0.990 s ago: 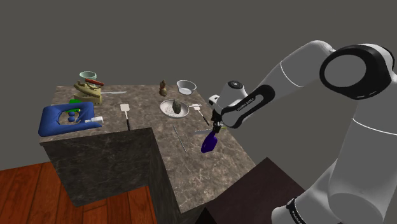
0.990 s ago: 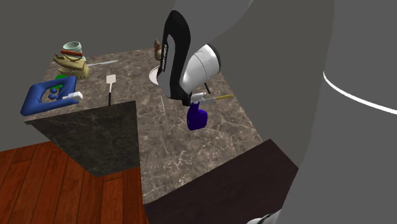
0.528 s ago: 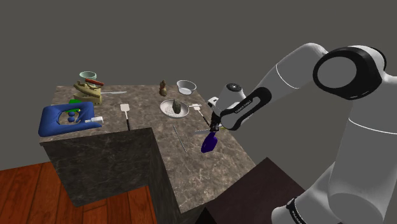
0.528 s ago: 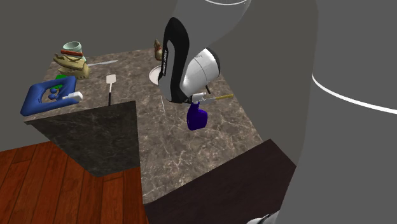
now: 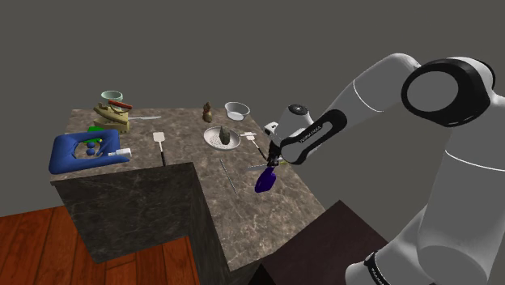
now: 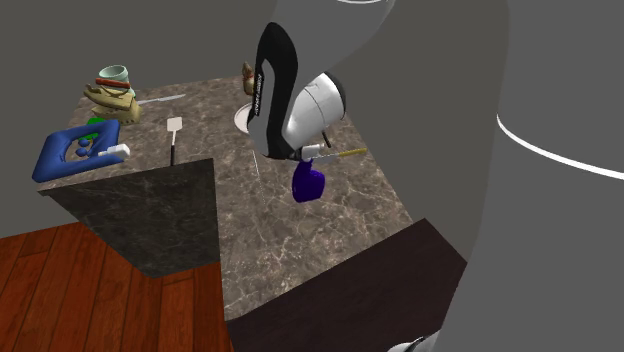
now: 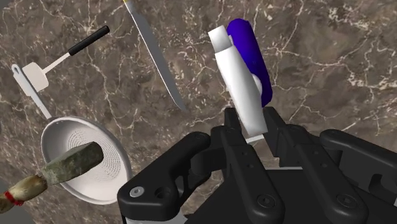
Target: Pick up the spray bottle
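The spray bottle [image 5: 263, 181] has a dark blue body and a white spray head. It hangs just over the dark marble counter [image 5: 267, 219], near the edge on the shoulder view's right. My black gripper [image 5: 272, 164] comes down on it from above and is shut on the white head. In the wrist view the white head sits clasped between the two fingers of the gripper [image 7: 253, 126], and the bottle's blue body [image 7: 252, 54] points away from the hand. From the second exterior view the bottle [image 6: 308, 184] hangs under the gripper [image 6: 300, 160].
A long knife [image 5: 229, 174] lies beside the bottle. Behind it stand a white strainer [image 5: 221, 138] holding a greenish object, a small white bowl [image 5: 237, 110] and a spatula [image 5: 160, 146]. A blue tray [image 5: 81, 151] and stacked dishes [image 5: 113, 109] occupy the far left. The counter steps in at its front corner [image 5: 190, 166].
The fingers have shut on the bottle's white head. The bottle has shifted very slightly upward; the arm has barely moved.
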Available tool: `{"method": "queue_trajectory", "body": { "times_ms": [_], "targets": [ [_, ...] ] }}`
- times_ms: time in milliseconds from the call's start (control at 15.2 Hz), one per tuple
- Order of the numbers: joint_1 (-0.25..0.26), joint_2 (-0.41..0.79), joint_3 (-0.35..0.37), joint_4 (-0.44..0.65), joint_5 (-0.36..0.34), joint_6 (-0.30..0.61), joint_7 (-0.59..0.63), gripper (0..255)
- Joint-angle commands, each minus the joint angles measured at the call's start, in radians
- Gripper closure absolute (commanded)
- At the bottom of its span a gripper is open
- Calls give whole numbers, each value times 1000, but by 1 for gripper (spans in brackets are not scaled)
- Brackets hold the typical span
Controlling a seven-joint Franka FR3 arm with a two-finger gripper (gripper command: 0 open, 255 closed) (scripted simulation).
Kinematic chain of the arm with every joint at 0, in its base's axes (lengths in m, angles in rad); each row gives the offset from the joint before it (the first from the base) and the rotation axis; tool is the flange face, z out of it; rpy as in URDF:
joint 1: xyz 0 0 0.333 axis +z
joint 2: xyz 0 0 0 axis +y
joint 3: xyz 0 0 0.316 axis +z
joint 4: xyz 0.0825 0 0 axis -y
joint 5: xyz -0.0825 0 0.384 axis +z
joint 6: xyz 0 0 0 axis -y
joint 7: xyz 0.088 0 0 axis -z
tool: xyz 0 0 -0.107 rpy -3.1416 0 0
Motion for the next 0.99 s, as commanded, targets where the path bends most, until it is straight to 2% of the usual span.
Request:
{"method": "queue_trajectory", "body": {
  "times_ms": [0, 792, 924],
  "targets": [
    [-2, -24, 1, -4, 1, -20, -6, 255],
    [-2, -177, 7, -9, 12, -166, -36, 255],
    [-2, -179, 7, -9, 12, -168, -36, 255]
  ]
}}
